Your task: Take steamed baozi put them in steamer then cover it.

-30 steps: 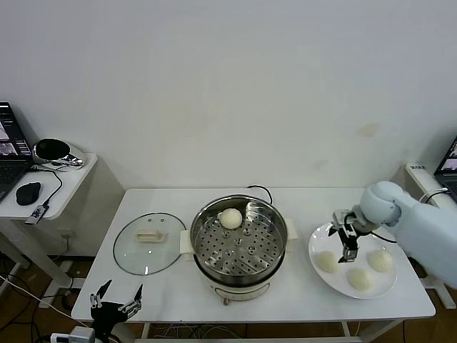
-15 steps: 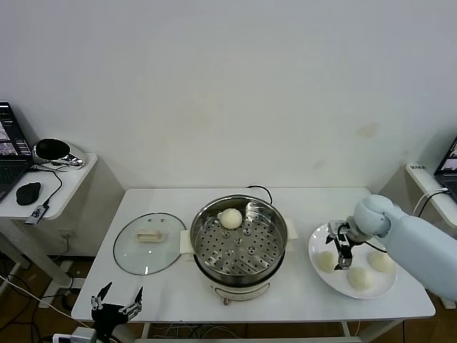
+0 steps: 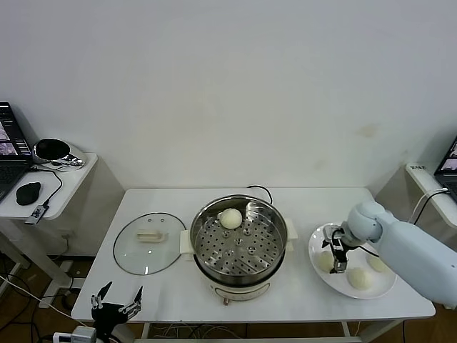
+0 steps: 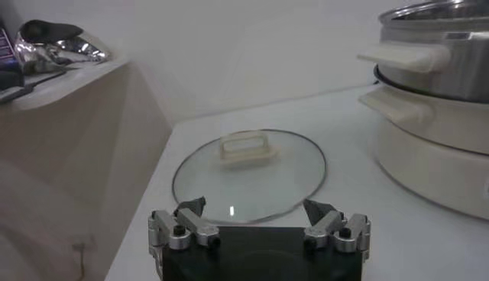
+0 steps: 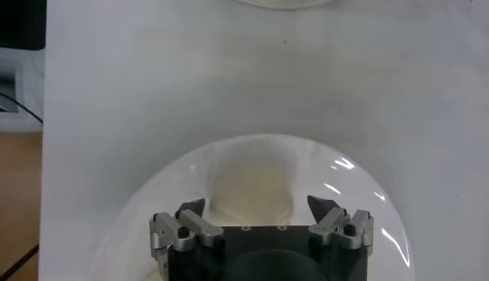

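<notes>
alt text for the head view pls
The right gripper, open, hangs over one of three steamed baozi on a white plate. A fourth sits in the open steamer; its glass lid lies on the table, left gripper parked below.

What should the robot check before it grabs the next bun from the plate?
1. Right gripper open: ok.
2. Right gripper lined up over a bun on the white plate: ok, bun sits between the jaws in the right wrist view.
3. Room left in the steamer: ok, only one bun on the tray.
4. Glass lid off, lying beside the steamer: ok.
5. Left gripper out of the way, open near the table's front edge: ok.
</notes>
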Controlling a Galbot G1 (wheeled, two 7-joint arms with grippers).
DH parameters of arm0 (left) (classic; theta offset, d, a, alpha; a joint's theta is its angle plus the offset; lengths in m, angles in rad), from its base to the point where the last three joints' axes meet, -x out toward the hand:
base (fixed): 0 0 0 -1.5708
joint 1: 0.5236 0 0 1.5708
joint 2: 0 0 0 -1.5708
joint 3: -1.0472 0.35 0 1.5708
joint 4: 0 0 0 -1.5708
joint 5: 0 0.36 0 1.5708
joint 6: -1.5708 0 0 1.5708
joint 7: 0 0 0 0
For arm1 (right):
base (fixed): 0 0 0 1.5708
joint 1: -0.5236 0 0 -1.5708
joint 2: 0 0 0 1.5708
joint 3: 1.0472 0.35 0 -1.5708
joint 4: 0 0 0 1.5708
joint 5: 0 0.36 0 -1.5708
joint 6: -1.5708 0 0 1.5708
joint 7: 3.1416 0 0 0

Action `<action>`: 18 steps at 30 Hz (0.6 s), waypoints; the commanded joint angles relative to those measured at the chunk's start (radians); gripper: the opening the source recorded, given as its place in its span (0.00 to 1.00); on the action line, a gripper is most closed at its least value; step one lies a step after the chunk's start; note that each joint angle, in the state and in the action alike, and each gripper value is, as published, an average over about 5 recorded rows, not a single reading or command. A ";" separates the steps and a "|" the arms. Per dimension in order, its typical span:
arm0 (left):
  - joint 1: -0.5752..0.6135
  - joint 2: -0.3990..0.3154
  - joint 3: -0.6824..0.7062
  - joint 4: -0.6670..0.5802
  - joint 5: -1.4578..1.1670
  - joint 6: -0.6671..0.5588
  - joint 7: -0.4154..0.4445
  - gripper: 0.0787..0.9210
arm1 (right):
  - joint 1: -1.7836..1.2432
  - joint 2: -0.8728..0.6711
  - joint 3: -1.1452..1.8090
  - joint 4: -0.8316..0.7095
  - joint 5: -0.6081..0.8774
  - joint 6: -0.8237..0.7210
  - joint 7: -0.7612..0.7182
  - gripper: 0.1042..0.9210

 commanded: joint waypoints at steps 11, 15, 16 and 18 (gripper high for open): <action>-0.003 -0.001 0.003 0.003 0.000 0.001 0.001 0.88 | -0.014 0.001 0.021 -0.015 0.000 -0.002 0.000 0.67; -0.002 -0.001 0.004 0.002 0.001 0.001 0.001 0.88 | -0.006 -0.004 0.031 -0.015 0.012 -0.004 -0.002 0.61; -0.001 -0.001 0.004 0.001 0.001 0.000 0.001 0.88 | 0.001 -0.008 0.031 -0.013 0.016 -0.005 -0.004 0.61; -0.001 -0.002 0.005 0.000 0.001 0.000 0.000 0.88 | 0.023 -0.019 0.029 -0.008 0.031 -0.007 -0.008 0.60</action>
